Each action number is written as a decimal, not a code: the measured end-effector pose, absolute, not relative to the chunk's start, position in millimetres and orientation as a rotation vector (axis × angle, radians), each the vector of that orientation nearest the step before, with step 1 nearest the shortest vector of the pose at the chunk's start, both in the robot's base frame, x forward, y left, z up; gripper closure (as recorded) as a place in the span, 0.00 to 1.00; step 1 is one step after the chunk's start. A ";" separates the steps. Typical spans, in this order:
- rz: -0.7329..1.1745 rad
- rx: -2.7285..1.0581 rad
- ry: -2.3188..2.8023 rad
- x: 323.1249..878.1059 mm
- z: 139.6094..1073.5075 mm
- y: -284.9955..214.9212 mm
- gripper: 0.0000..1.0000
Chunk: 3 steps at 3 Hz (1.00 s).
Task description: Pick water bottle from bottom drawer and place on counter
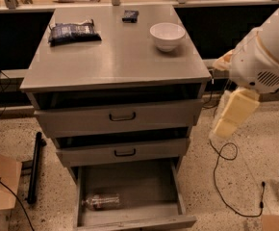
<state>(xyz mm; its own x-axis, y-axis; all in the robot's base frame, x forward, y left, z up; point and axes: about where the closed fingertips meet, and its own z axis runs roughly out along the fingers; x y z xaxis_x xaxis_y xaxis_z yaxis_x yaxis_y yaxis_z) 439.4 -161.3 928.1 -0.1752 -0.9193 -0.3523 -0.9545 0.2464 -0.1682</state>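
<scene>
- Cabinet (115,129) of grey metal, seen from above and in front in the camera view; it stands on a speckled floor (235,177) and has three drawers.
- The tabletop (120,57) is flat and slightly shiny; a white bowl (167,36) stands upright near its back right corner; a dark snack packet (74,32) lies near the back left; a small dark object (130,16) lies at the back edge, between the two.
- The top drawer (82,121) and middle drawer (91,154) each carry a black handle; both stand a little way out, with a dark gap above each.
- The bottom drawer (144,184) is pulled well out; it is a plain grey tray.
- The water bottle (102,202) lies on its side on the drawer floor, in the front left part, near the left wall; its cap points left; nothing touches it.
- The gripper (232,113) hangs at the right of the cabinet, below the white arm (264,57), level with the top drawer and well apart from the bottle; whether it is spread or pressed together I cannot tell; it holds nothing that shows.
- A cable (224,150) loops across the floor beneath the gripper; a black bar (34,167) and a cardboard box (0,186) lie to the cabinet's left.
</scene>
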 end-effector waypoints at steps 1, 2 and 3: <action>0.207 -1.714 2.095 438.3 891.2 -128.1 0.00; 0.194 -1.697 2.081 442.9 886.5 -123.1 0.00; 0.247 -1.700 2.134 439.9 860.0 -119.3 0.00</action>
